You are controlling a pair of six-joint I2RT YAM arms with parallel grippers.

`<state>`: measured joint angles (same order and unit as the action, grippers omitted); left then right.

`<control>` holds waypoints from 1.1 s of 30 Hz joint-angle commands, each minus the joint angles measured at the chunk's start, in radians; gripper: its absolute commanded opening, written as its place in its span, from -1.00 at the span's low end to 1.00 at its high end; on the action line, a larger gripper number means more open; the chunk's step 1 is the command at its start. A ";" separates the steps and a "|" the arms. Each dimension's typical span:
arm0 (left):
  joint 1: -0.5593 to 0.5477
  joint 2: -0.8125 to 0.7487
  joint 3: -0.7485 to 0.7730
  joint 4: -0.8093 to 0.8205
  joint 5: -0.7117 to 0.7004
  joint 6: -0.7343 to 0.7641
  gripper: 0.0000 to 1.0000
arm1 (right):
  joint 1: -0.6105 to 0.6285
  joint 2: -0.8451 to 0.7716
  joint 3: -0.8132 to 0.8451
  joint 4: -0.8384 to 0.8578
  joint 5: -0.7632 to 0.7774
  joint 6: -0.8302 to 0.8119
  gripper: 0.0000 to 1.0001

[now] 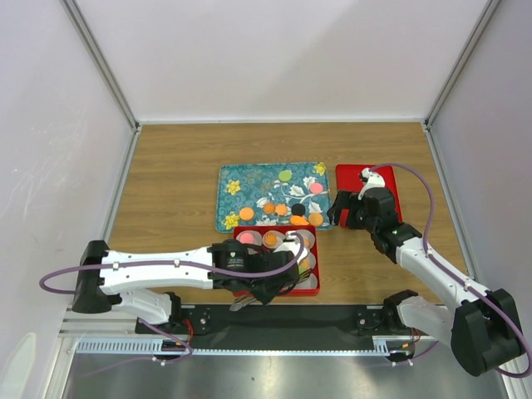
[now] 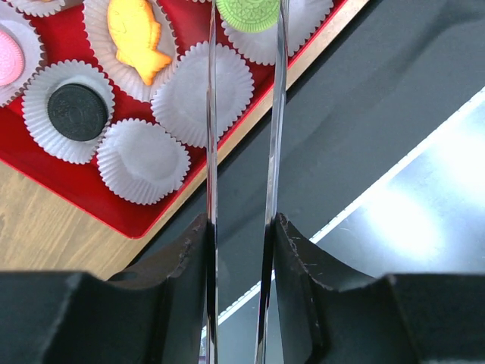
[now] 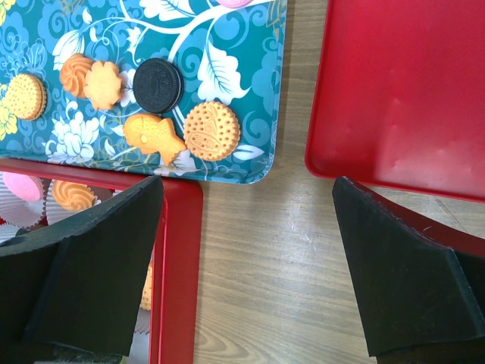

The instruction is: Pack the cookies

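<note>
Loose cookies lie on the teal tray (image 1: 249, 179): a green one (image 1: 285, 175), a pink one (image 1: 316, 188), a black one (image 3: 158, 83) and several orange ones (image 3: 211, 130). The red box (image 1: 320, 270) of white paper cups holds a black cookie (image 2: 77, 112), an orange fish cookie (image 2: 136, 38) and a pink one (image 2: 6, 59). My left gripper (image 2: 241, 227) is partly open around metal tongs (image 2: 211, 152), whose tips pinch a green cookie (image 2: 246, 11) over a cup. My right gripper (image 3: 246, 186) is open and empty above bare wood between the box and the red lid (image 3: 402, 91).
Two empty paper cups (image 2: 144, 159) sit in the box's near corner. The box's near edge lies close to the black base rail (image 1: 291, 320). The red lid (image 1: 391, 179) lies right of the tray. White walls enclose the table on three sides.
</note>
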<state>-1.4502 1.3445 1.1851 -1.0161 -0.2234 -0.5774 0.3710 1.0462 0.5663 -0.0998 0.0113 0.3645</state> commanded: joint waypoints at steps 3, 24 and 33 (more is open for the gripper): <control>-0.012 0.002 0.004 0.039 0.024 -0.024 -0.19 | 0.002 -0.012 0.032 0.018 0.009 -0.009 1.00; -0.021 0.018 -0.004 0.047 0.035 -0.021 0.00 | 0.003 -0.014 0.032 0.020 0.007 -0.009 0.99; -0.021 0.012 0.001 0.039 0.036 -0.013 0.06 | 0.005 -0.015 0.030 0.018 0.009 -0.009 0.99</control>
<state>-1.4624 1.3617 1.1732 -1.0023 -0.1974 -0.5861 0.3714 1.0462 0.5663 -0.0998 0.0109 0.3645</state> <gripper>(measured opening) 0.529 0.994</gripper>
